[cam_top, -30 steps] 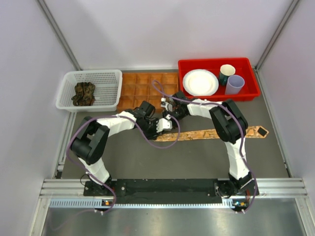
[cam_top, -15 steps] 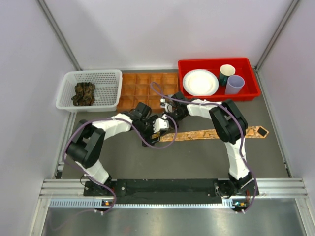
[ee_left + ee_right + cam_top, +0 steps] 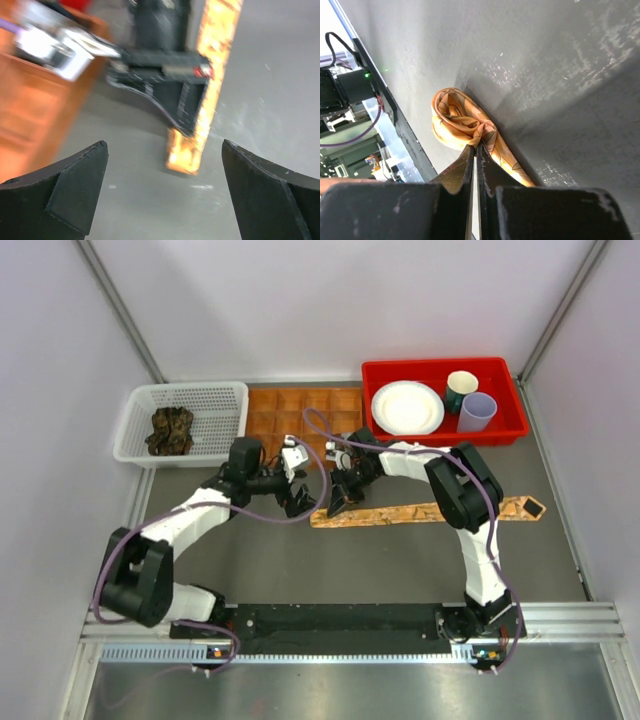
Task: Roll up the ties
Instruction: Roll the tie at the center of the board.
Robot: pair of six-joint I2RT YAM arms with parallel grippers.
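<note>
The tan-orange tie (image 3: 430, 511) lies stretched left to right across the grey table. Its narrow left end is folded into a small curl (image 3: 455, 120). My right gripper (image 3: 335, 504) is shut on that curl, its tips (image 3: 476, 145) pinching the fabric. My left gripper (image 3: 298, 498) stands open just left of the tie's end. In the left wrist view its fingers (image 3: 75, 195) are wide apart with nothing between them, and the tie's end (image 3: 182, 160) lies ahead under the right gripper (image 3: 165, 75). Dark green-brown ties (image 3: 171, 430) sit bunched in the white basket.
The white basket (image 3: 135, 455) stands at the back left. Beside it is the brown compartment tray (image 3: 300, 410), close behind both grippers. A red bin (image 3: 510, 430) at the back right holds a white plate (image 3: 407, 407) and two cups.
My left gripper has opened, let go of the tie's end and risen. The right gripper has stayed shut on the tie's end.
</note>
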